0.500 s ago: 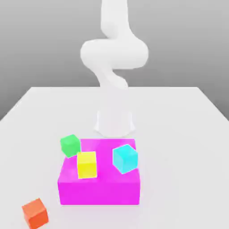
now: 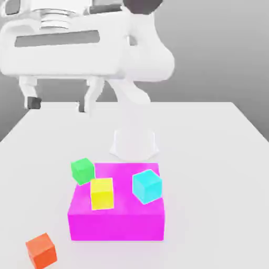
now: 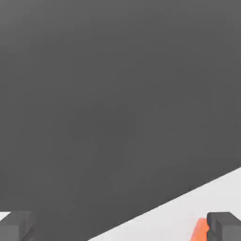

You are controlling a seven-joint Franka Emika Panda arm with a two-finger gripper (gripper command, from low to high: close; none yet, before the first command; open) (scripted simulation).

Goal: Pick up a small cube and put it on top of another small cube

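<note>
White tabletop (image 2: 220, 157) under a plain grey backdrop, seen from the exterior view. Large white robot arm (image 2: 131, 63) rising from a base at the table's middle, its hand reaching toward the camera at the upper part of that view's left. Gripper (image 2: 58, 104) hanging high above the table, fingers spread wide apart, nothing between them. Below, a magenta block (image 2: 115, 223) lying flat on the table. Yellow cube (image 2: 102, 193) and cyan cube (image 2: 147, 186) sitting on top of the block, well apart from each other. Green cube (image 2: 82, 171) tilted at the block's far corner on the exterior view's left. Small orange-red cube (image 2: 41, 249) alone on the table, near the block's front corner on that same side, not touching it.

Hand view: dark grey backdrop, a wedge of white table, two dark fingertips (image 3: 15, 225) far apart at opposite sides, a sliver of the orange-red cube just beside one of them.
</note>
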